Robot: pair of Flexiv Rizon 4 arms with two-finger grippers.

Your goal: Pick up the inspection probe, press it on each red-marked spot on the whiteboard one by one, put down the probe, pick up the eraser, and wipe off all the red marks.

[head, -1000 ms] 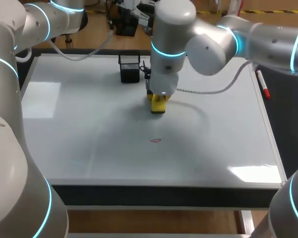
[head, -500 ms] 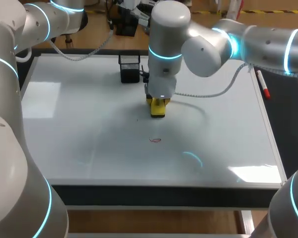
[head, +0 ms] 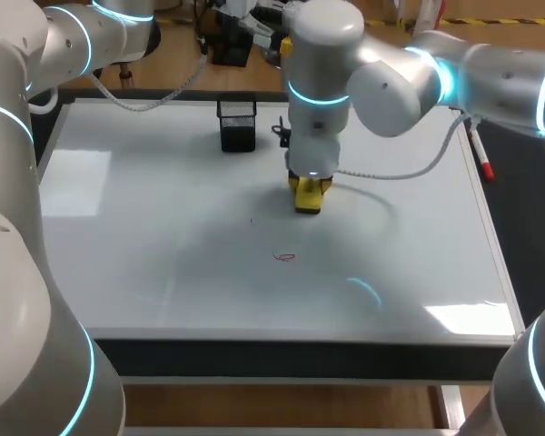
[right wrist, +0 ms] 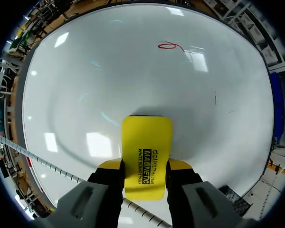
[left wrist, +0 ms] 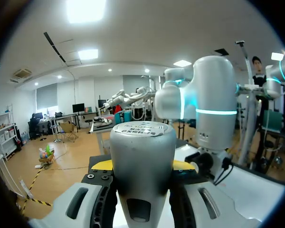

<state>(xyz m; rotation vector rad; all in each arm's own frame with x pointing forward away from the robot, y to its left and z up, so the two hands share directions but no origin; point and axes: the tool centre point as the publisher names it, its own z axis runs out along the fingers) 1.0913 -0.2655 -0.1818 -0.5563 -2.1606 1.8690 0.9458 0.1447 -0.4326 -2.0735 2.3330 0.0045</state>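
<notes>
Eraser (right wrist: 146,137), black-lettered, in right gripper (right wrist: 145,165) | probe (left wrist: 141,156) in left gripper (left wrist: 142,165) | red mark (right wrist: 167,46) ahead

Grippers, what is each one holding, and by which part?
Right gripper: yellow eraser, pinched across its long sides near one end. Left gripper: inspection probe, pinched around its grey body.

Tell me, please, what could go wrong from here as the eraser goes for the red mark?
The eraser in the right gripper is short of the small red mark; a stroke could miss or smear it.
The right arm's cable loops over the whiteboard and might drag.
The left gripper holds the inspection probe facing the right arm; a wide sweep might bring them close.
</notes>
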